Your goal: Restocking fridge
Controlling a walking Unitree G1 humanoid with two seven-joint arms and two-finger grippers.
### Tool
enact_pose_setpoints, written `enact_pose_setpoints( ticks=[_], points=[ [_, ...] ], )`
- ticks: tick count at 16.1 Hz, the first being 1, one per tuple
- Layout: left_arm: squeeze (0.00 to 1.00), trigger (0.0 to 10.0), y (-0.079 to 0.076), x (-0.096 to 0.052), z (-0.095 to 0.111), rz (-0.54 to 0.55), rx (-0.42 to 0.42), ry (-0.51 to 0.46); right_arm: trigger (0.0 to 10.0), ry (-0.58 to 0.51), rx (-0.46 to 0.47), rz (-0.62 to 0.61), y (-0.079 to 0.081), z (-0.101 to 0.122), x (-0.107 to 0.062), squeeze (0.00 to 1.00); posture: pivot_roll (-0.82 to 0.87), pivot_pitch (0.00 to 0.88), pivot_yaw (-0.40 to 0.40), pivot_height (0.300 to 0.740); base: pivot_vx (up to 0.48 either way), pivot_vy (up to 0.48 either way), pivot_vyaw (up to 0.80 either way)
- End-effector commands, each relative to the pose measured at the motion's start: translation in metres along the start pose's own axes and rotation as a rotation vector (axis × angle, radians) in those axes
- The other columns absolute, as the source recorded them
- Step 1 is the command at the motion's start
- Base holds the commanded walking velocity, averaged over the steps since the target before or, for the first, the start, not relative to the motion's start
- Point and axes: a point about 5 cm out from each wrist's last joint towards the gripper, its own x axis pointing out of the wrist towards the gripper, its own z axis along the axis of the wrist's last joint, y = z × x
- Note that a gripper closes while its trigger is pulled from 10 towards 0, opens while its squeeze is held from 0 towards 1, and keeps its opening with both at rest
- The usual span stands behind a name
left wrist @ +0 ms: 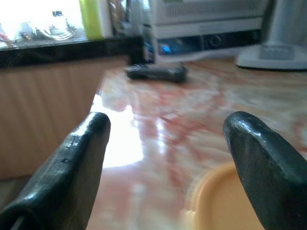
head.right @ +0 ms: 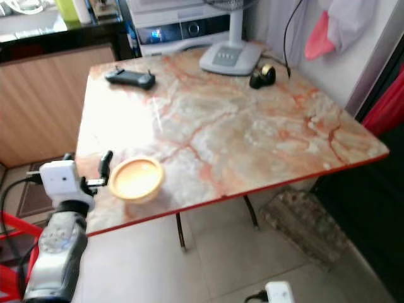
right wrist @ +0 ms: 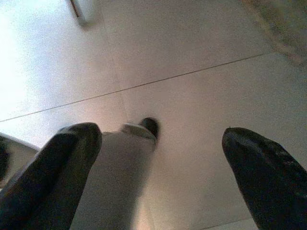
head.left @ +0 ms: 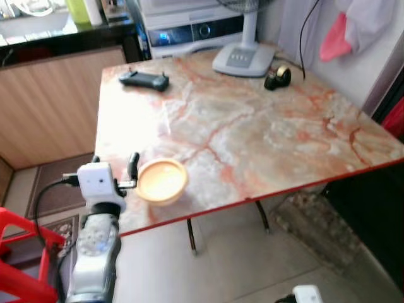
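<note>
A shallow yellow bowl sits on the marble table, close to its front left edge. My left gripper is just to the left of the bowl, open, at table height. In the left wrist view the bowl lies partly in front of one finger, not between the two. My right gripper hangs low and open over the tiled floor, holding nothing.
A black controller lies at the table's far left; a fan base and a black tape dispenser stand at the far side. A red chair is at my left. A mat lies under the table.
</note>
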Motion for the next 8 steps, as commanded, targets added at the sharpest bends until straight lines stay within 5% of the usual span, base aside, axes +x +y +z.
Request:
enact_pose_setpoints(
  ticks=[1,3,7,8],
  points=[
    [0.00,10.0,0.0043,0.0014,0.0105,0.001,0.005,-0.041,10.0,0.010,0.007,0.010,0.0040,-0.0043,-0.0002,0.00,0.04,0.071,0.032,0.740,0.000,0.000,0.00],
    [0.00,10.0,0.0037,0.0010,0.0088,-0.002,-0.015,-0.018,10.0,0.017,0.003,0.015,0.0044,-0.0045,0.0000,0.00,0.04,0.072,0.032,0.740,0.000,0.000,0.00],
    [0.00,10.0,0.0099,0.0073,0.0056,0.041,-0.241,0.038,10.0,0.018,0.008,0.016,0.0056,-0.0043,0.0003,0.00,0.05,0.078,0.036,0.740,0.000,0.000,0.00],
    [0.48,10.0,0.0102,0.0090,0.0047,0.036,-0.275,0.048,10.0,0.017,0.011,0.015,0.0056,-0.0042,0.0003,0.00,0.05,0.079,0.035,0.740,0.000,0.000,0.00]
  ],
)
